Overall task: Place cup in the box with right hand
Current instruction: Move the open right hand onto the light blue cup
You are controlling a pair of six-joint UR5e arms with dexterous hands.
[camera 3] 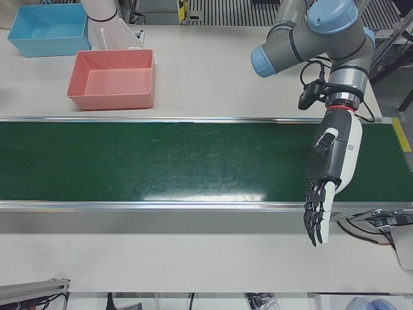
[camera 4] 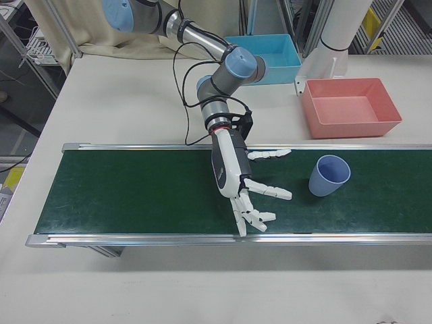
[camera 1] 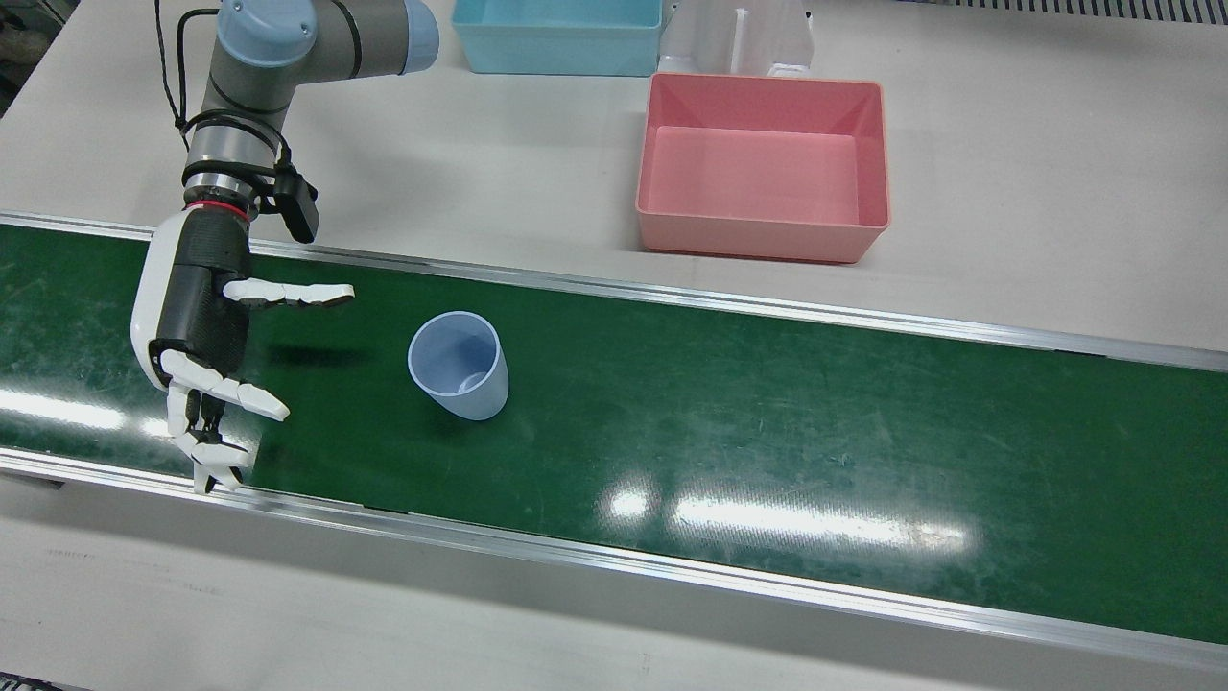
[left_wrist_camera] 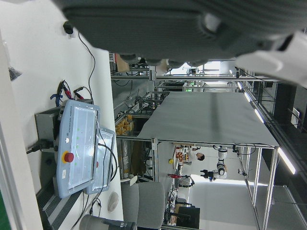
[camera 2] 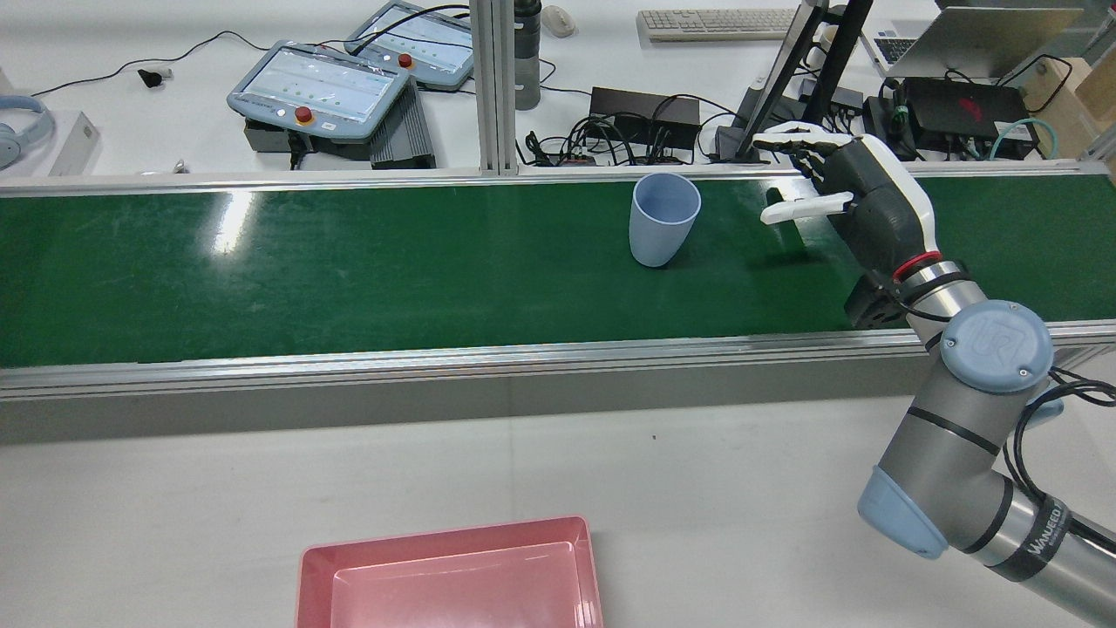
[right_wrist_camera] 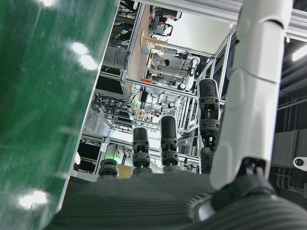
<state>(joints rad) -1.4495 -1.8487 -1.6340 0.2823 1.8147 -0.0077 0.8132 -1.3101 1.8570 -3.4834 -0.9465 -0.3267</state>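
Note:
A pale blue cup (camera 1: 459, 365) stands upright, mouth up, on the green conveyor belt (camera 1: 767, 422); it also shows in the rear view (camera 2: 663, 218) and the right-front view (camera 4: 329, 175). My right hand (camera 1: 197, 317) is open with its fingers spread, low over the belt beside the cup and apart from it, its fingers pointing toward the cup (camera 2: 872, 205) (camera 4: 233, 172). The pink box (camera 1: 763, 163) sits empty on the white table beyond the belt. My left hand (camera 3: 332, 161) is open and empty, fingers pointing out nearly level over the far end of the belt. The right hand view shows no cup.
A light blue box (camera 1: 556, 34) stands next to the pink box, with a white pedestal (camera 1: 739, 38) between them. Metal rails (camera 1: 672, 293) edge the belt. Teach pendants (camera 2: 318, 87) and cables lie on the bench on the operators' side.

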